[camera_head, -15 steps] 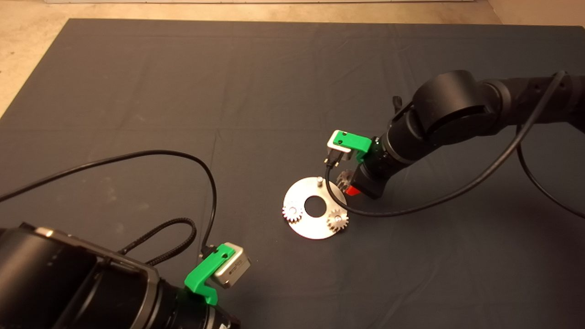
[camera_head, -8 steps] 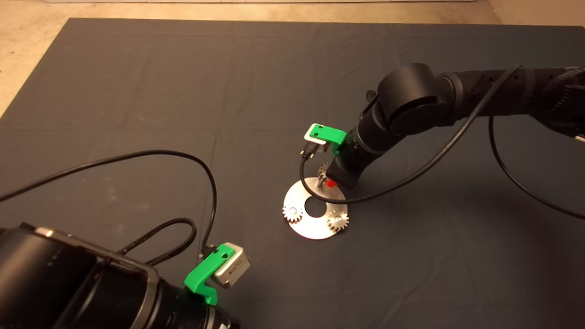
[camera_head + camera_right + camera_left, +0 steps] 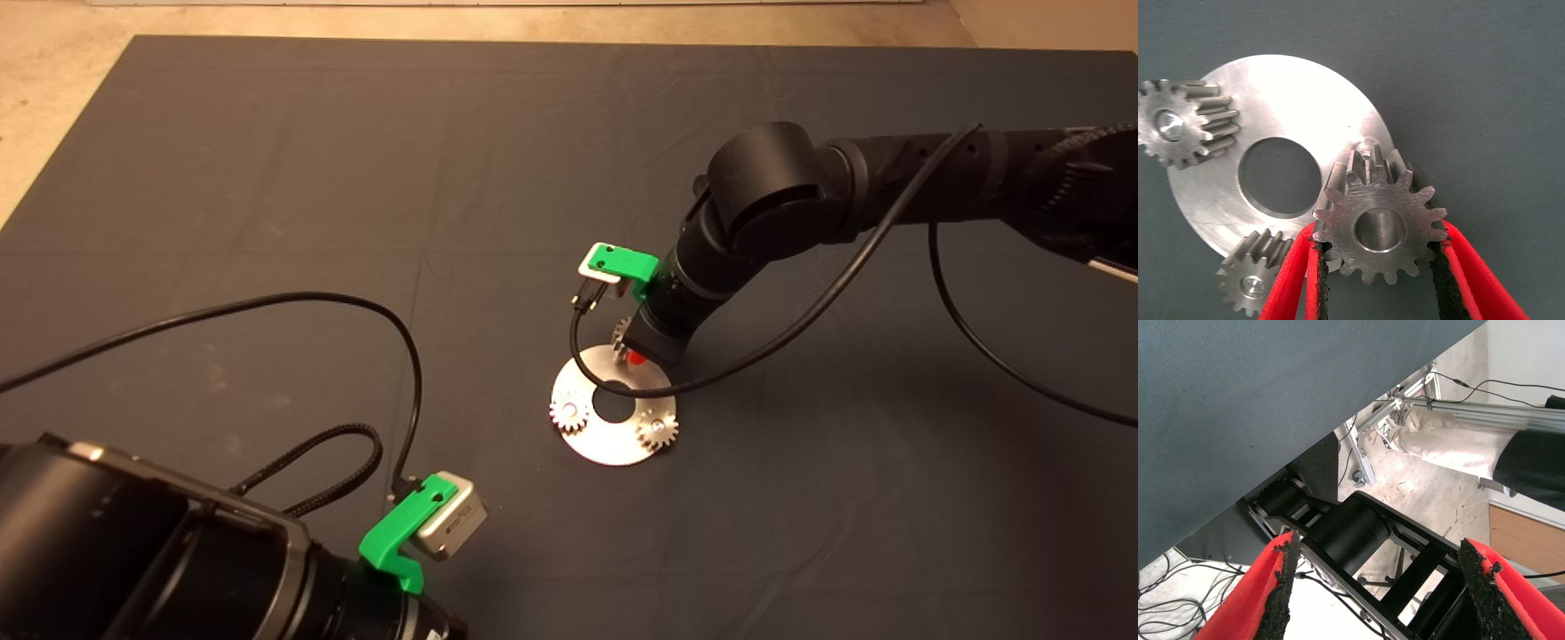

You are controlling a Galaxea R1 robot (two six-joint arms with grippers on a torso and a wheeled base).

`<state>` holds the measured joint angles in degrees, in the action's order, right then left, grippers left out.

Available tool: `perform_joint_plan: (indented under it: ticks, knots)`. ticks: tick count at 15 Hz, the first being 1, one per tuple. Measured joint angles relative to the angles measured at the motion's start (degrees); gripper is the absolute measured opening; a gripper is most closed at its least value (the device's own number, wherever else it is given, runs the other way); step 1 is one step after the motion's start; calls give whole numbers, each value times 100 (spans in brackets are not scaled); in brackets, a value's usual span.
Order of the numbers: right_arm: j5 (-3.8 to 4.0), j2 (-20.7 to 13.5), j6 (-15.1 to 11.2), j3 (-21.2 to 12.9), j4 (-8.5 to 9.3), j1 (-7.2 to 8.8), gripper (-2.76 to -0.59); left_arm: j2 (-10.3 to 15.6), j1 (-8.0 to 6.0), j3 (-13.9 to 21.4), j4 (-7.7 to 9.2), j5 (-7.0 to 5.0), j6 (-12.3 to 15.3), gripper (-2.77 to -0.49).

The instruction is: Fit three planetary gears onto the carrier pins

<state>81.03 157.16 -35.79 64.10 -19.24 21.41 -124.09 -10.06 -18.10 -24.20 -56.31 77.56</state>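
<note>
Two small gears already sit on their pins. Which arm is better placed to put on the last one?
The right. Its claw holds the third small dull-grey metal gear beside the last silvery pin; the left claw waits off the mat.

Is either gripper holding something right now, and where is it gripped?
The right gripper pinches the third planetary gear by its toothed rim. The left gripper, parked at the mat's lower left, holds nothing.

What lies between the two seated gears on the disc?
In the right wrist view, only bare disc and its central hole lie between the two seated gears.
</note>
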Motion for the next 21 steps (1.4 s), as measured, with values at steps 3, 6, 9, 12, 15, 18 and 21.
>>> perform_joint_plan:
  ticks: [3, 6, 9, 12, 15, 18, 21]
  knots:
    - [33, 1, 1, 38, 2, 0, -253, 11, 1, 0, 0, 0, 0, -161]
    - [34, 23, 2, 103, 2, -7, -253, 11, 0, 0, 0, 48, 0, -161]
    - [45, 117, 11, 173, 9, -35, -253, 11, 0, 0, 0, 50, 0, -161]
    - [107, 210, 20, 285, 9, -33, -252, 13, 0, 0, 0, 53, 0, -161]
    - [127, 208, 24, 285, 9, -33, -253, 13, 0, 0, 0, 72, 0, -161]
    - [146, 207, 29, 287, 9, -33, -253, 13, 0, 0, 0, 79, 0, -161]
    - [152, 210, 87, 290, 9, -72, -253, 16, 0, 0, 0, 80, 0, -161]
